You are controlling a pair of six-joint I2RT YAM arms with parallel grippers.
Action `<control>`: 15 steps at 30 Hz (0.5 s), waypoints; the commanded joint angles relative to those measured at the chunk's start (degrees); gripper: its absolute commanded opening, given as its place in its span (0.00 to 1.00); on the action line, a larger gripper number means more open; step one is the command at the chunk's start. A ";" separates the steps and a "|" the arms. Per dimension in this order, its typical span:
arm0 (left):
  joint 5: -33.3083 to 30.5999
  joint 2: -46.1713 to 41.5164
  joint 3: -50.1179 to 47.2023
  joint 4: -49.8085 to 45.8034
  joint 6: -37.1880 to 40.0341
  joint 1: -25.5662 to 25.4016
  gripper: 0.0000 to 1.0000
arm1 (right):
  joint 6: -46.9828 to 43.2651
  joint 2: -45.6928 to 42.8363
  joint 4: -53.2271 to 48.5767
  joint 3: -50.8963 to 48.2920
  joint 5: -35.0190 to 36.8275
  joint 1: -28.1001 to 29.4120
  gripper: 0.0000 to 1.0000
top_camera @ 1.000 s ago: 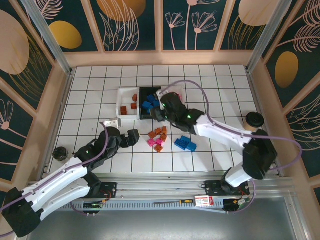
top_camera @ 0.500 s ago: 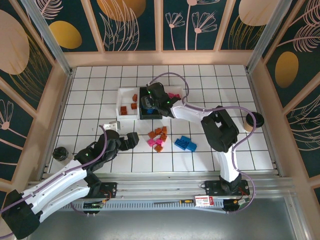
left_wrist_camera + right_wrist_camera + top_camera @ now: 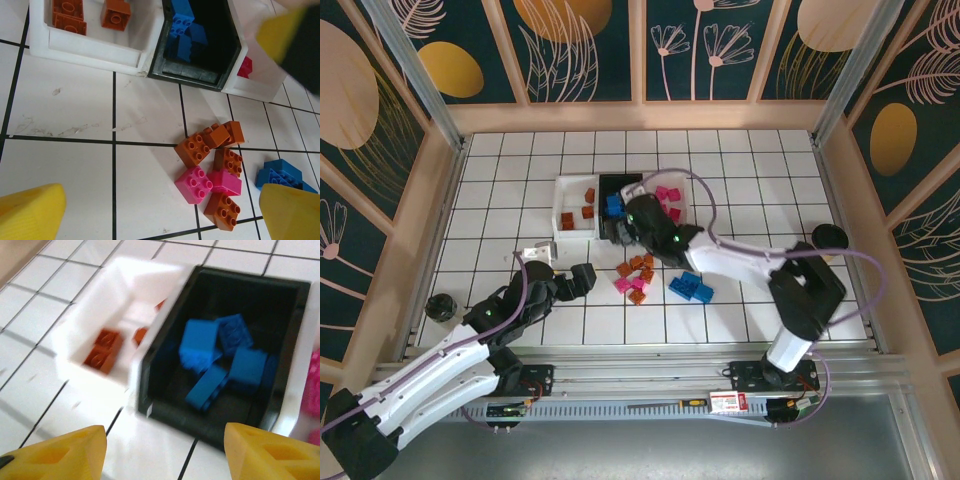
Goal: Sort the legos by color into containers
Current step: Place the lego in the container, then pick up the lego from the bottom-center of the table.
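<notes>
Legos point(image 3: 215, 357) in blue lie in the black tray point(image 3: 250, 282) under my right claw point(image 3: 165, 447), jaws apart and empty, so I should rise straight before seeking the loose blue ones point(image 3: 690, 289)

Two white containers point(image 3: 90, 47), one black container point(image 3: 192, 75), two loose pink legos point(image 3: 195, 184)

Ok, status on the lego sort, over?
Left gripper: jaws open, empty, by the loose legos. Right gripper: jaws open, empty, at the black tray, blue legos inside. Orange, pink, blue unsorted on the tiles. Nothing blocking.
</notes>
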 commanded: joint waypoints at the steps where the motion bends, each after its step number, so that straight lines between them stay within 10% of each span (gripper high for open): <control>1: -0.51 -1.05 1.31 -0.54 0.37 -0.12 0.99 | 1.01 -8.05 1.25 -9.36 1.86 4.00 0.64; 15: -0.96 -0.48 0.64 0.54 -0.05 -0.12 0.99 | 11.60 -6.52 -1.74 -23.64 0.43 12.99 0.67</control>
